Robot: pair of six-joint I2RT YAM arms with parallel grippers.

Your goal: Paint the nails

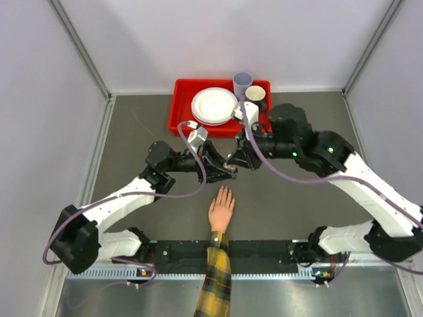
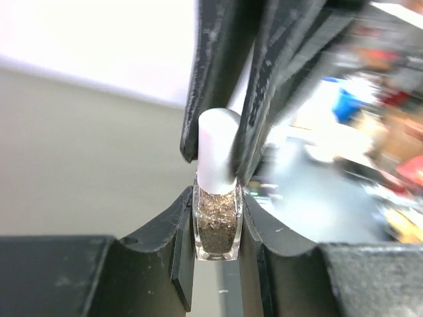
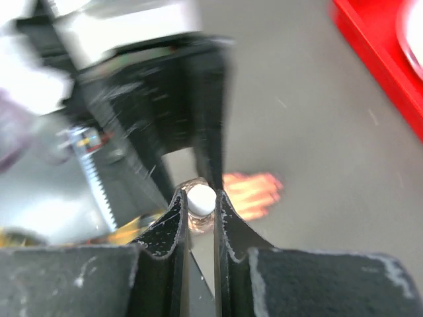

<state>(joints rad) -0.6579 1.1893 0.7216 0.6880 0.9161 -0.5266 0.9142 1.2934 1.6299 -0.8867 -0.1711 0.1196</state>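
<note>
Left wrist view: left pincer (image 2: 218,198) pinches the small bottle (image 2: 217,231), right pincer (image 2: 217,162) pinches its pale cap (image 2: 217,142).

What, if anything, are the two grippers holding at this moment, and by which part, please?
The left gripper clamps the small clear bottle by its glass body; the right gripper is shut on its pale cap.

The top camera is looking down from behind the arms' bases (image 1: 135,246). Both wrist cameras are peering close along their fingers (image 2: 158,244), sharing the capped bottle (image 2: 217,224).
</note>
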